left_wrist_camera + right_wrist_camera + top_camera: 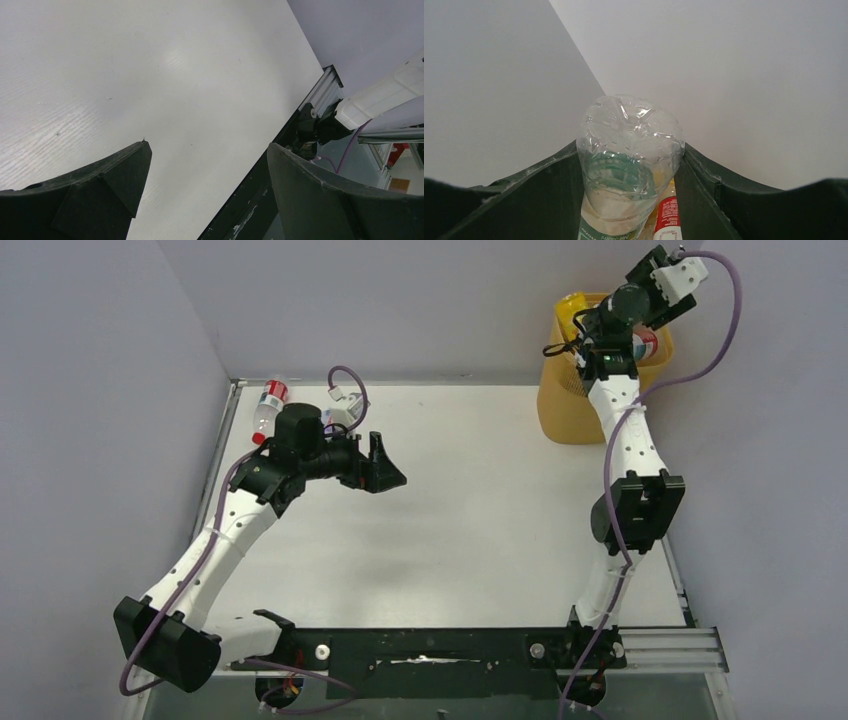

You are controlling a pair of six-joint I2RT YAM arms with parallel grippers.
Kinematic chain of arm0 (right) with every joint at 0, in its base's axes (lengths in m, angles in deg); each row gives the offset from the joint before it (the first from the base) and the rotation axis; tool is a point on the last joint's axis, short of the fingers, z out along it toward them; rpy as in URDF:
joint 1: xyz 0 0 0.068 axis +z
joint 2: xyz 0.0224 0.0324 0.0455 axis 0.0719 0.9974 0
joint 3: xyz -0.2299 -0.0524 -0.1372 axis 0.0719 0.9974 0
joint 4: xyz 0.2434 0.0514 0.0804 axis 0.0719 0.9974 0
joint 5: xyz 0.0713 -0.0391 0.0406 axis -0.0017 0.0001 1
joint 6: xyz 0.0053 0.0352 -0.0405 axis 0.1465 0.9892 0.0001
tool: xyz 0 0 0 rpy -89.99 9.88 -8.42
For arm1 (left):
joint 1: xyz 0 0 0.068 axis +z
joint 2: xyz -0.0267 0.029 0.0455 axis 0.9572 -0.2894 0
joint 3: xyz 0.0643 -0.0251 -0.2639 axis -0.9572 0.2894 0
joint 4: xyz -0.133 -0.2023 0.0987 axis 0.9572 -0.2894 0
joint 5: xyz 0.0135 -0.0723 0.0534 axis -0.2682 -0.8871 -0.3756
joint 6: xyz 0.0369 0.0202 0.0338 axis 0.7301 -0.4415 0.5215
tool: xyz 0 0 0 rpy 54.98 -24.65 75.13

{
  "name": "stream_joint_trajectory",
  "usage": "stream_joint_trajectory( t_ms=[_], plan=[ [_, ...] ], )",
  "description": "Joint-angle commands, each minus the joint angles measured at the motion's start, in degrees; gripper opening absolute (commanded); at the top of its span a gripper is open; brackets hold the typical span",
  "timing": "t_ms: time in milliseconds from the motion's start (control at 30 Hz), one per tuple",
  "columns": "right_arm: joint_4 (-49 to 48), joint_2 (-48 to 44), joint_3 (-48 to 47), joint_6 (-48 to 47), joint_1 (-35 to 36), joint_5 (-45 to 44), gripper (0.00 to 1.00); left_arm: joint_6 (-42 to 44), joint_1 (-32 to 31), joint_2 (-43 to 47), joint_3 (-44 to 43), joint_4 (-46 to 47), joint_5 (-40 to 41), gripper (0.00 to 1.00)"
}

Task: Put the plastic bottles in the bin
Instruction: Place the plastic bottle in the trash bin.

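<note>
The yellow-orange bin (570, 410) stands at the table's far right. My right gripper (587, 335) is above its rim, shut on a clear bottle with a green label (629, 135), its base toward the camera between my right gripper's (630, 149) fingers. Below it, inside the bin, lie a red-labelled bottle (668, 215) and yellow ones; a red-labelled bottle (648, 345) and a yellow one (571, 305) also show in the top view. A clear bottle with a red label (268, 405) lies at the far left corner. My left gripper (392, 465) is open and empty over the table, also in its wrist view (207, 145).
Grey walls close the table (470, 500) at the left and back. A black rail (440, 650) runs along the near edge, with an aluminium rail (670, 645) at its right. The right arm's base (320, 127) shows in the left wrist view.
</note>
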Motion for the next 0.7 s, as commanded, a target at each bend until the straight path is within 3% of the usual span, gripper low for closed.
stream_joint_trajectory(
  t_ms=[0, 233, 667],
  plan=[
    [13.01, -0.02, -3.21, 13.22, -2.42, 2.8, 0.49, 0.99, 0.54, 0.1, -1.28, 2.62, -1.95, 0.87],
    [22.72, -0.12, -2.49, 23.14, -5.56, 11.81, 0.49, -0.38, 0.53, 0.58, 0.51, 4.43, -2.53, 0.88],
    [34.49, 6.03, -13.15, 21.19, -5.35, 18.36, 0.66, -1.76, 0.46, 1.99, 1.45, 5.27, -2.53, 0.87]
  ],
)
